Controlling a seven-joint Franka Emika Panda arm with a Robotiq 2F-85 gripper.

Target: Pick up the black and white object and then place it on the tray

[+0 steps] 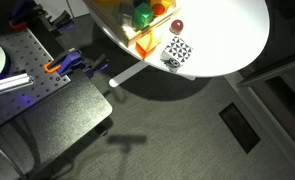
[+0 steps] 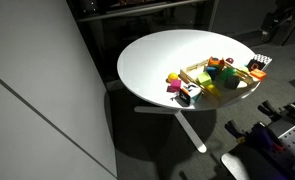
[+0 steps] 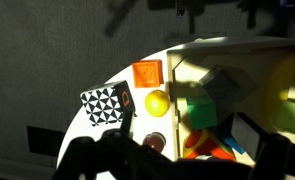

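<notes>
The black and white object (image 3: 105,105) is a small patterned cube on the white round table, just left of the tray. It also shows in both exterior views (image 1: 177,52) (image 2: 187,95) near the table's edge. The light wooden tray (image 3: 227,43) holds a green block (image 3: 197,110) and orange and red pieces; it shows in both exterior views (image 1: 137,42) (image 2: 202,68). My gripper (image 3: 177,165) hangs high above the table, its dark fingers spread wide at the bottom of the wrist view, open and empty. It does not show in the exterior views.
An orange block (image 3: 147,73), a yellow ball (image 3: 157,101) and a small dark red ball (image 3: 154,140) lie between the cube and the tray's rim. The table edge (image 3: 72,125) is close to the left of the cube. A metal workbench (image 1: 37,95) stands beside the table.
</notes>
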